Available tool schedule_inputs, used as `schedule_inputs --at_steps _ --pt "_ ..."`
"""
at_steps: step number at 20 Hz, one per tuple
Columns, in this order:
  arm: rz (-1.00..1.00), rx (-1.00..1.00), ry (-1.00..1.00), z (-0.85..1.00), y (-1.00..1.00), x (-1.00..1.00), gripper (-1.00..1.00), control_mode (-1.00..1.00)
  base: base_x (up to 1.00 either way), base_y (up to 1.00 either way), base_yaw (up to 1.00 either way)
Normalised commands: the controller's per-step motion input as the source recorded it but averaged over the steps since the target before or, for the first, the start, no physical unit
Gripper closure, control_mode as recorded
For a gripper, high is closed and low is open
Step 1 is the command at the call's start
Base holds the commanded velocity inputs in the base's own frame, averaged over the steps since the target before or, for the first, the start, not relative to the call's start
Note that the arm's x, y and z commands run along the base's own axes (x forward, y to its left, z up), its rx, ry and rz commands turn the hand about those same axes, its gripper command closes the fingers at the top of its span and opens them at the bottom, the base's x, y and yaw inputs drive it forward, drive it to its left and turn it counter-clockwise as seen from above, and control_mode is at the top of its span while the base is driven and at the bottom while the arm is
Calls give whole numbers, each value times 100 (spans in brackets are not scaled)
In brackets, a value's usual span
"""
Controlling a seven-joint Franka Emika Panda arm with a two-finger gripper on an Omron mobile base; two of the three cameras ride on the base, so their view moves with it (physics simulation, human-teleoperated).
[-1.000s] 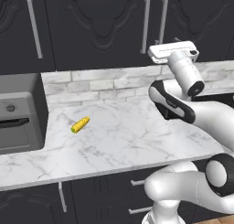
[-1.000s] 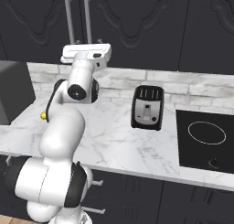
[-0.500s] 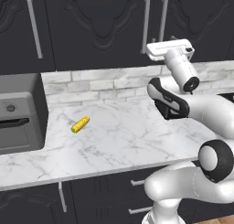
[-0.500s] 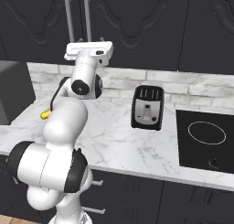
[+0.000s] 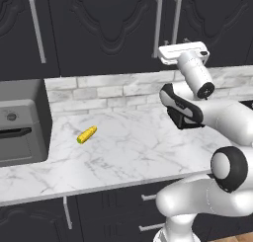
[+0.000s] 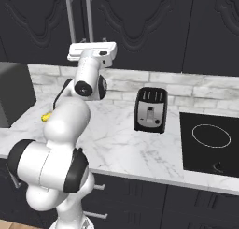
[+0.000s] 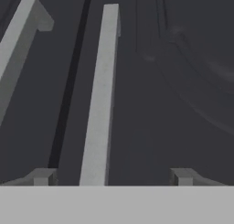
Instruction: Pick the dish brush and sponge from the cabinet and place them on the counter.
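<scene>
Two bar handles front the cabinet (image 5: 113,28); your wide-spread gripper (image 7: 112,176) straddles the right handle (image 7: 99,104). It looks rigid, so grip mid-bar.

The glossy white, rounded arm (image 5: 217,122) is built of bulbous segments; dark charcoal bands and black circular caps mark its joints; the flat white rectangular hand (image 6: 92,51) carries small dark details; two small grey square fingertips (image 7: 44,176) end it.
</scene>
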Motion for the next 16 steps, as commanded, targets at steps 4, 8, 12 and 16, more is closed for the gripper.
schedule_inputs --at_steps 4,8,12,16 --pt "0 0 0 -12 20 16 100 -100 0 0 0" --pt "0 0 0 -2 15 11 100 -100 0 0 0" --pt "0 0 6 0 4 12 100 -100 0 0 0" --pt "0 0 14 1 0 21 100 -100 0 0 0"
